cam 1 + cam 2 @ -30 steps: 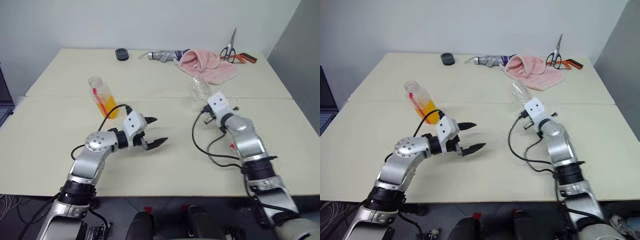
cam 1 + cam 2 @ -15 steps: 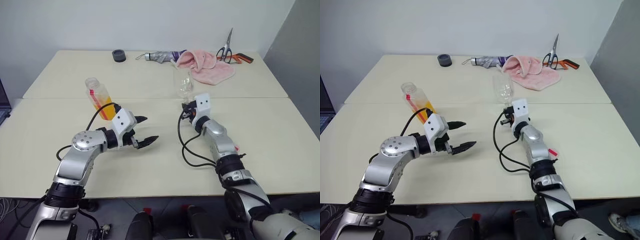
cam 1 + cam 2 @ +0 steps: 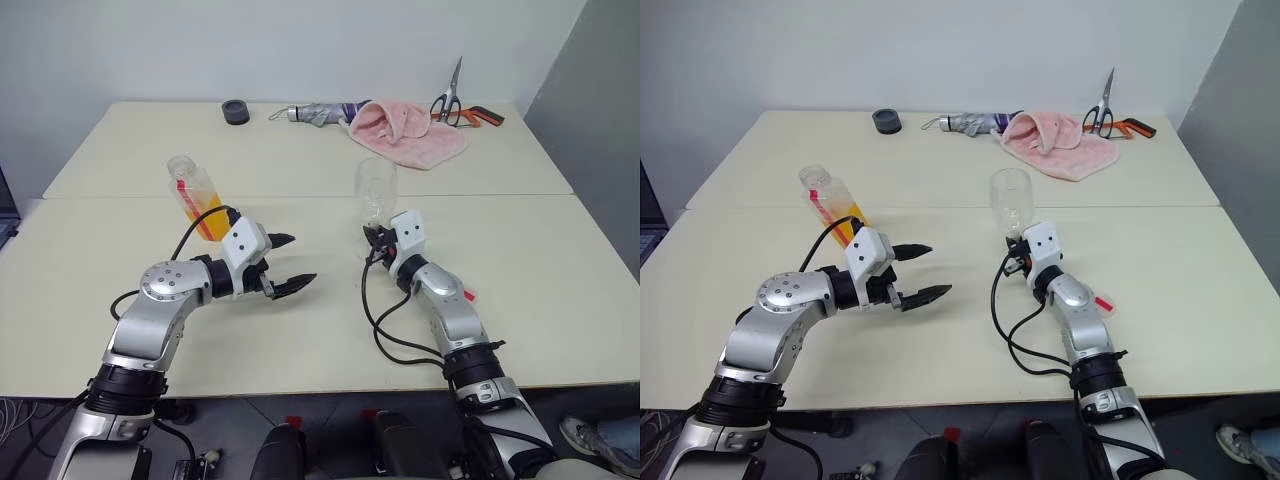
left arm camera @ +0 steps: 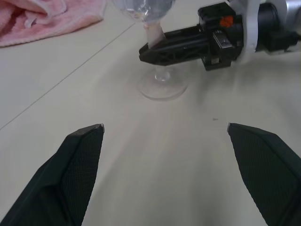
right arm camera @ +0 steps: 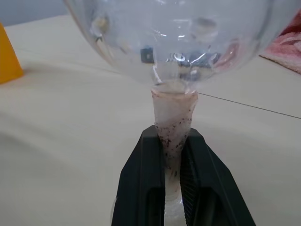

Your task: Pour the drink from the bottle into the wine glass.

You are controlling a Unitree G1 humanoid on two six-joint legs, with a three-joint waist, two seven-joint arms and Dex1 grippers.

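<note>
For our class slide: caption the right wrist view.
Right gripper shut on the wine glass stem, above the table.

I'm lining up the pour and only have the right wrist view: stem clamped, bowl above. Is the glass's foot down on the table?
Observer: No. In the left wrist view the wine glass has its foot a little above the table, with the right gripper shut on the stem.
Operator: Does the left gripper have the bottle?
Observer: No. The left gripper is open and empty. The bottle stands apart, behind that arm's wrist, partly full of orange drink.
</note>
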